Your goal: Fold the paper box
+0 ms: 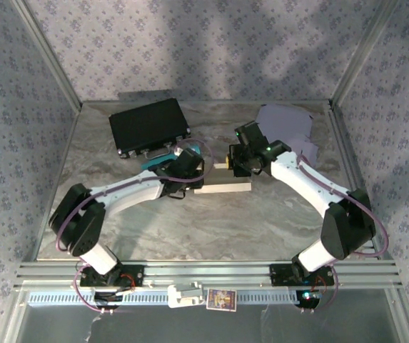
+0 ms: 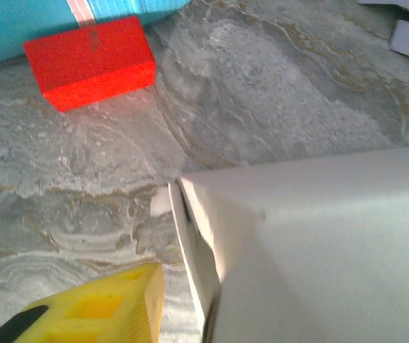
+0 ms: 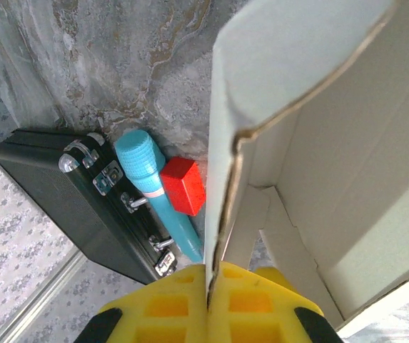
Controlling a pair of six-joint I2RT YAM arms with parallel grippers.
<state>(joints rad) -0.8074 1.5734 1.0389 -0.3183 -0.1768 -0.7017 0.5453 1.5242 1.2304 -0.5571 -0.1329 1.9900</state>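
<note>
Paper box [image 1: 222, 188]: pale card, part-folded, inside open, lying mid-surface [image 1: 261, 229] between both hands. Right hand [image 3: 210, 296]: closed tight, pinching one upright wall's edge between yellow fingers [image 3: 168, 309]. Left hand [image 1: 187, 177]: at box's left end, one yellow finger [image 2: 97, 307] just beside the edge. It is partly open.

Matt paper box [image 3: 332, 171] – smooth, stone-look table [image 2: 275, 93].

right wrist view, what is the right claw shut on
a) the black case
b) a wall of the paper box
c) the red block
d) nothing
b: the right claw pinches the edge of a cardboard wall of the paper box, while the red block and black case lie apart from it on the table.
</note>
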